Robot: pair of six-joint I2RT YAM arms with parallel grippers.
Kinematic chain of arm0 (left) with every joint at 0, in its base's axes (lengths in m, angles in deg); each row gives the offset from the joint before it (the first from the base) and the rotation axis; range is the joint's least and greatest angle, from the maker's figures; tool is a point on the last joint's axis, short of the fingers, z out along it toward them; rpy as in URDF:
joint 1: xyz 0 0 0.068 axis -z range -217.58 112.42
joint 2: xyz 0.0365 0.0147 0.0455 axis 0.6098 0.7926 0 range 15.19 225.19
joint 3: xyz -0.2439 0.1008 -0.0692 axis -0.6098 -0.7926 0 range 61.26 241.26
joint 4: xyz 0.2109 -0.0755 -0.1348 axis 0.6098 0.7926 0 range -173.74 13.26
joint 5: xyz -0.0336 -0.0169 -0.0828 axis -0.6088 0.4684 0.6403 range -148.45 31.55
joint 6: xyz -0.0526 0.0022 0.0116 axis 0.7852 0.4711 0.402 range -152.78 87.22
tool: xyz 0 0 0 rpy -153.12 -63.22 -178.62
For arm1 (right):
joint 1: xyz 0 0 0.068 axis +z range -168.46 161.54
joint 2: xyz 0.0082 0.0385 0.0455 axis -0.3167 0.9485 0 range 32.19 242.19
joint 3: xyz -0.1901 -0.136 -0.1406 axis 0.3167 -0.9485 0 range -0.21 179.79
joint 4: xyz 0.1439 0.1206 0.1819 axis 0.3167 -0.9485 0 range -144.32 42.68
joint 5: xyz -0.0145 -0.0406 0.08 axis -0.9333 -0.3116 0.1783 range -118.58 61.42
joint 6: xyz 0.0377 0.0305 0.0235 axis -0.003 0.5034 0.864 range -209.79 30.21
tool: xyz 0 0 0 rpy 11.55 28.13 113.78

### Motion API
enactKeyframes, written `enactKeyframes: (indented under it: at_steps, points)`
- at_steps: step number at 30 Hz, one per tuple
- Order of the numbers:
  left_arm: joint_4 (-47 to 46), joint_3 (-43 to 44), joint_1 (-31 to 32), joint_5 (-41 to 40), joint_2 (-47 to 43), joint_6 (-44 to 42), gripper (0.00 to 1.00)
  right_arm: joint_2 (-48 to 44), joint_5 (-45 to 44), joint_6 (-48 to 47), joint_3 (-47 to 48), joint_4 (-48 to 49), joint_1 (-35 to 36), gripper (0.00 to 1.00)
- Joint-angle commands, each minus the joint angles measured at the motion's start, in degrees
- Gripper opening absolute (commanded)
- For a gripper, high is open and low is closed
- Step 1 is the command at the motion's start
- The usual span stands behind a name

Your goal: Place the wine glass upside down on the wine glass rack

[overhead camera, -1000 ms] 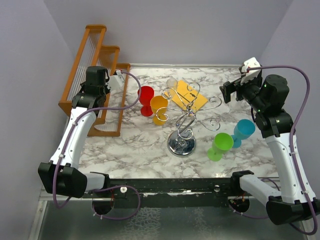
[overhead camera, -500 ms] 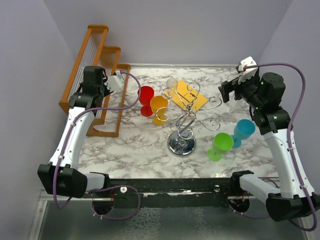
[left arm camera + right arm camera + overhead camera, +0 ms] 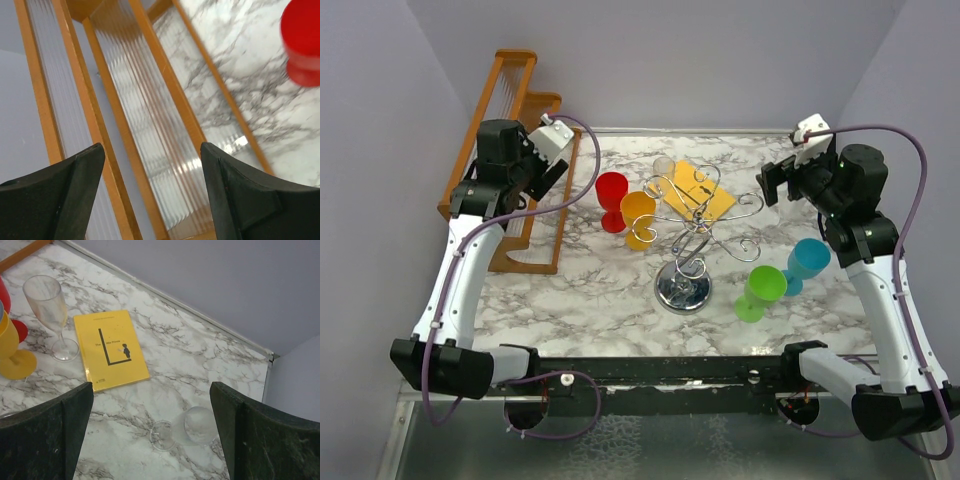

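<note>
The chrome wine glass rack (image 3: 698, 222) stands mid-table on its round mirror base (image 3: 683, 290), with nothing hanging on it. One clear wine glass (image 3: 47, 302) stands upright beside a yellow book (image 3: 111, 350); it also shows in the top view (image 3: 664, 165). A second clear wine glass (image 3: 192, 426) sits on the marble below my right gripper (image 3: 151, 400), which hangs open above it without touching. In the top view my right gripper (image 3: 772, 182) is at the back right. My left gripper (image 3: 151, 165) is open and empty over the orange wooden rack (image 3: 165, 85).
Red (image 3: 612, 190) and orange (image 3: 638, 212) plastic goblets stand left of the chrome rack, with green (image 3: 765, 285) and blue (image 3: 808, 258) ones to its right. The orange wooden rack (image 3: 510, 110) leans along the left wall. Walls close in the back and both sides.
My left gripper has opened wide and its wrist has swung up and to the right above the wooden rack. The right arm has shifted only slightly.
</note>
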Motion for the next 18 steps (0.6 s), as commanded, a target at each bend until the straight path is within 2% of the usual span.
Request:
enactKeyframes:
  at_steps: [1,6,13,18]
  points:
    - [-3.72,3.5,0.26,8.52,-2.44,11.06,0.82,-2.23,-2.4,-1.73,-1.13,-0.76,0.01,1.0]
    - [-7.56,2.92,0.36,17.28,-2.86,19.78,0.92,-3.5,-5.73,-2.93,-2.23,-2.34,-1.36,1.0]
    - [-14.61,0.41,1.25,23.77,-1.56,24.42,0.93,-3.58,-7.37,-3.98,-3.39,-4.68,-4.44,1.0]
    - [-17.79,-0.41,2.18,25.25,1.21,27.47,0.92,-1.94,-3.79,-4.97,-2.89,-6.44,-6.82,1.0]
